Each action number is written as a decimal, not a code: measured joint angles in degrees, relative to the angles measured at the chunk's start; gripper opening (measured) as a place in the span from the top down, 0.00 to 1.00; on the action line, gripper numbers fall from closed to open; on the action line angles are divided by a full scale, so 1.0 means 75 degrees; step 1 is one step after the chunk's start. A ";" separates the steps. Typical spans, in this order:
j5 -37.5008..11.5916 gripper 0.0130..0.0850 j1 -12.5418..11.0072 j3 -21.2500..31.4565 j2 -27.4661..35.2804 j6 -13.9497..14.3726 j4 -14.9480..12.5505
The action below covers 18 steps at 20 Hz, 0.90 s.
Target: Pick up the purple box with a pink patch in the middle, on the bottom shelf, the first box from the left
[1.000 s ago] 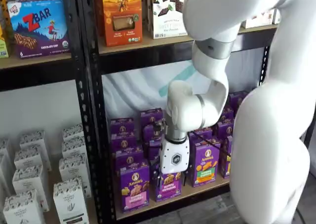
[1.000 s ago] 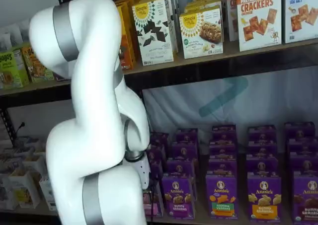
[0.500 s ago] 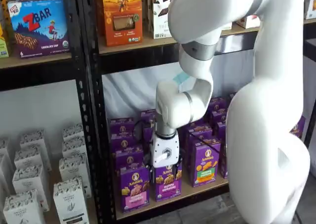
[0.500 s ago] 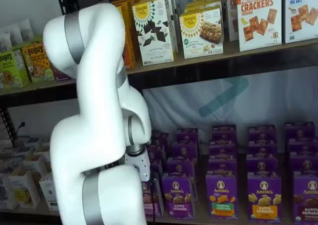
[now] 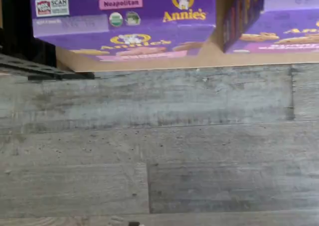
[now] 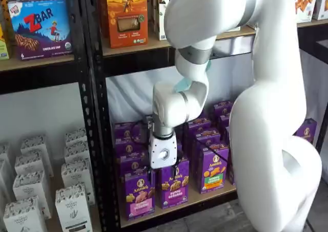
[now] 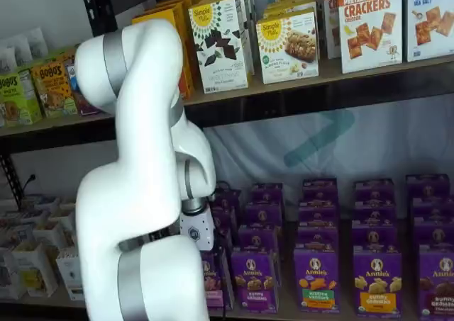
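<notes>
Since the earlier pictures our arm (image 6: 266, 114) had swung leftward along the bottom shelf (image 6: 205, 195), carrying the gripper (image 6: 163, 171) from in front of the second purple carton toward the leftmost one. In a shelf view we saw its white body hanging just above and between the two front cartons; the black fingers were mostly hidden against the dark packaging, so the pictures alone did not settle it, but we took the jaws to be spread wide, holding nothing. The purple box (image 6: 139, 195) stood upright at the shelf's left front corner, beside the black upright (image 6: 97, 155), its pink band facing out. A neighbouring purple carton (image 6: 173, 187) stood just beside it on the right. Rows of like cartons (image 7: 318, 222) filled the shelf behind. From the wrist we looked down on the box's top and the grey plank floor (image 5: 159, 151).
</notes>
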 joint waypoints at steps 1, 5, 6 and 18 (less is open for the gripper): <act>0.0011 0.00 0.0021 -0.0129 0.0123 -0.0037 0.0063; 0.0055 0.00 0.0091 -0.0640 0.0607 0.0035 0.0065; 0.0066 0.00 0.0108 -0.0813 0.0766 0.0067 0.0048; -0.0064 0.00 0.0041 -0.1971 0.1701 0.0375 -0.0365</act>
